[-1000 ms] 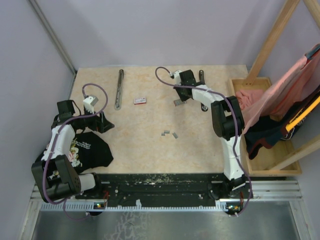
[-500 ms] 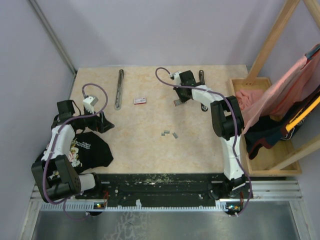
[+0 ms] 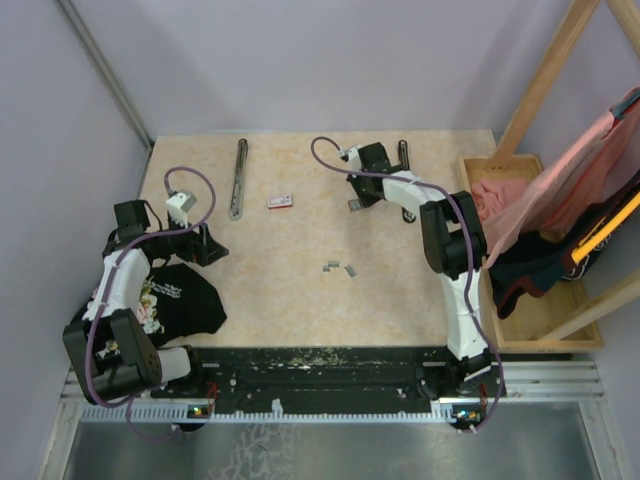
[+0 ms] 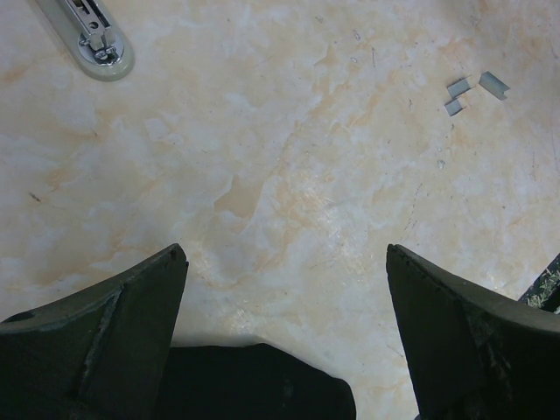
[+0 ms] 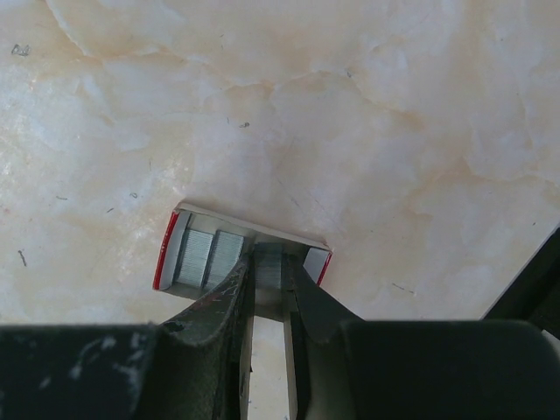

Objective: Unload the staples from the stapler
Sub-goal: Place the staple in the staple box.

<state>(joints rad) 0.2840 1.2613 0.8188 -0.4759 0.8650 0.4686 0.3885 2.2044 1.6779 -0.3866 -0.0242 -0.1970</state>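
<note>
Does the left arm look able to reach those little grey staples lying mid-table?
Probably yes. The left gripper is open, and its wrist view shows only bare table between it and the staples; nothing stands in the way.

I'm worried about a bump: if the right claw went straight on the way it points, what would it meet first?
The small red-sided tray of staples on the table, right at the tips of the right claw. The tips look already inside it; whether they touch the staples is unclear.
</note>
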